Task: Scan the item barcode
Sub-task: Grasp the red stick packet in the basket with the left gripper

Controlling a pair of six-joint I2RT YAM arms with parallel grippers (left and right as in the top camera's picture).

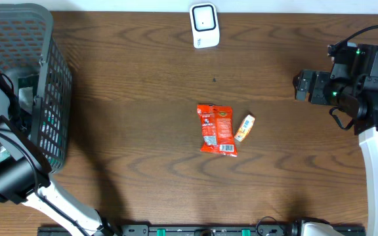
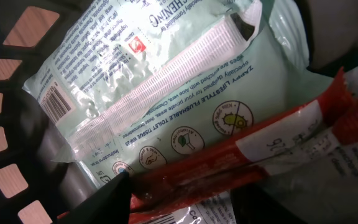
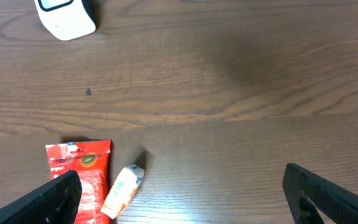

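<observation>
The left claw (image 2: 185,208) is down in the basket (image 1: 51,78) at the 9 o'clock edge of the tabletop (image 1: 143,78). It is over a pale green wipes pack (image 2: 160,87) that lies partly under a red packet (image 2: 247,155); whether it grips anything cannot be told. The right claw (image 3: 182,190) hangs wide open and empty at 3 o'clock.

The likely trouble is that the claw pinches both wrappers together, or that the slick film slips on the lift and snags the basket wall. The barcode (image 2: 58,102) sits at the pack's 9 o'clock end, so a careless carry to the scanner (image 1: 204,25) at 12 o'clock could present it facing away.
</observation>
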